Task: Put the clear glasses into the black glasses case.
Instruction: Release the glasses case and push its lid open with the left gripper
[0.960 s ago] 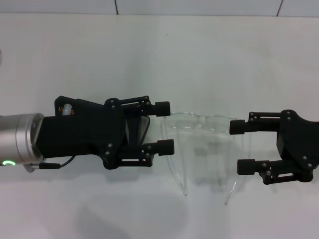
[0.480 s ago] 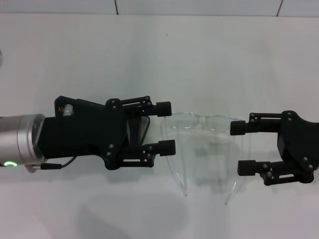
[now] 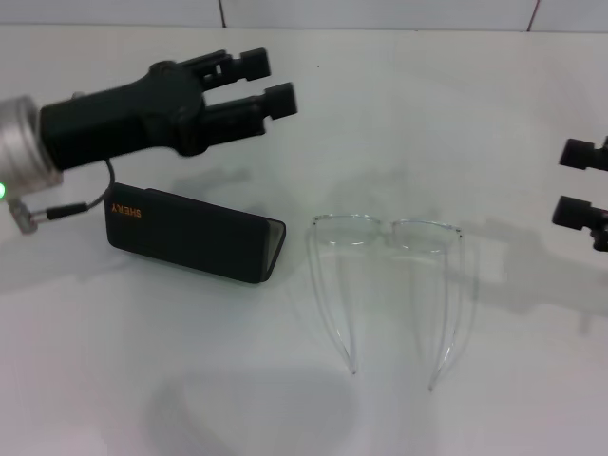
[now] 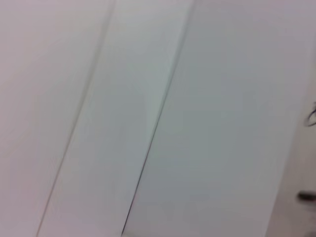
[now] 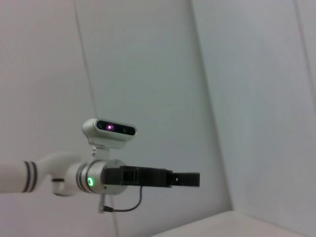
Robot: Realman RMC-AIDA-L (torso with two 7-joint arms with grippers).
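Left pincer (image 3: 269, 77) hovers above black glasses case (image 3: 195, 231).

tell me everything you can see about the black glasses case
The black glasses case is an oblong, matte, hard-looking box with rounded corners and small orange lettering near one end. It lies shut on the white table, just left of the clear glasses without touching them. Neither gripper touches it.
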